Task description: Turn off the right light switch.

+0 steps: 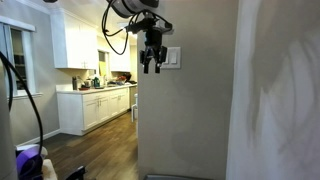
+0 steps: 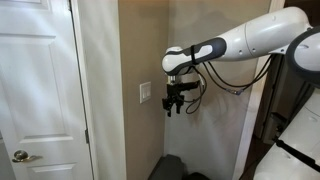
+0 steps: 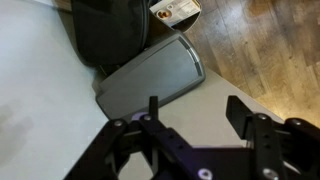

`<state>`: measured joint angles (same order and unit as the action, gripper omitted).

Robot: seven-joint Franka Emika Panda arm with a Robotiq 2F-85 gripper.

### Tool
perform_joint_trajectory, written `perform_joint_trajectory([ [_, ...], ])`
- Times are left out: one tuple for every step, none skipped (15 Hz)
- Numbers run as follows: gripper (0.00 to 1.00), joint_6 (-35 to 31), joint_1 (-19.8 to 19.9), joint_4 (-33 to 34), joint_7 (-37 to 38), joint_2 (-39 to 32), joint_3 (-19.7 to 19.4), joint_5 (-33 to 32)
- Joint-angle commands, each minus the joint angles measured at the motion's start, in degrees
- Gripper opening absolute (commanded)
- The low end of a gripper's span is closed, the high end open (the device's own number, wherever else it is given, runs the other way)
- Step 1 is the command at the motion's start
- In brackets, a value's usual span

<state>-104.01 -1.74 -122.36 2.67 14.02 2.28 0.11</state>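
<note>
Through the doorway is a kitchen: white upper cabinets [image 1: 74, 45] on the far wall and white base cabinets [image 1: 95, 110] under a countertop [image 1: 92, 90] crowded with items too small to make out. Dark wood flooring [image 1: 100, 152] runs towards the grey wall [image 1: 185, 125]. In an exterior view a white panelled door [image 2: 35, 80] has a lever handle [image 2: 20, 156] low down. The wrist view shows a grey rectangular bin [image 3: 150, 78] touching something black [image 3: 110, 35]
</note>
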Motion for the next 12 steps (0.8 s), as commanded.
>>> perform_joint_trajectory([
  [0.41, -2.92, -0.46, 0.94, -1.64, -1.43, -0.64, 4.06],
  [0.34, -3.98, -0.43, 0.88, -1.43, -1.70, -0.63, 5.00],
  [0.27, -5.57, -0.43, 0.83, -0.85, -2.06, -0.59, 6.32],
  [0.20, -7.01, -0.37, 0.72, -0.23, -2.33, -0.49, 7.11],
  [0.15, -8.49, -0.41, 0.80, 0.10, -2.89, -0.30, 7.55],
  [0.09, -9.60, -0.42, 0.86, -0.02, -3.39, -0.27, 8.02],
  [0.02, -11.14, -0.38, 0.97, 0.56, -4.04, -0.12, 8.18],
  [0.01, -12.43, -0.34, 1.05, 0.67, -4.54, -0.10, 8.26],
  [0.00, -14.21, -0.24, 1.21, 1.15, -5.18, -0.01, 7.91],
  [0.00, -15.77, -0.18, 1.50, 1.48, -5.87, -0.01, 7.69],
  [0.00, -17.25, -0.10, 1.97, 1.96, -6.54, 0.02, 7.36],
  [0.00, -18.68, -0.08, 2.39, 2.29, -7.13, 0.04, 7.07],
])
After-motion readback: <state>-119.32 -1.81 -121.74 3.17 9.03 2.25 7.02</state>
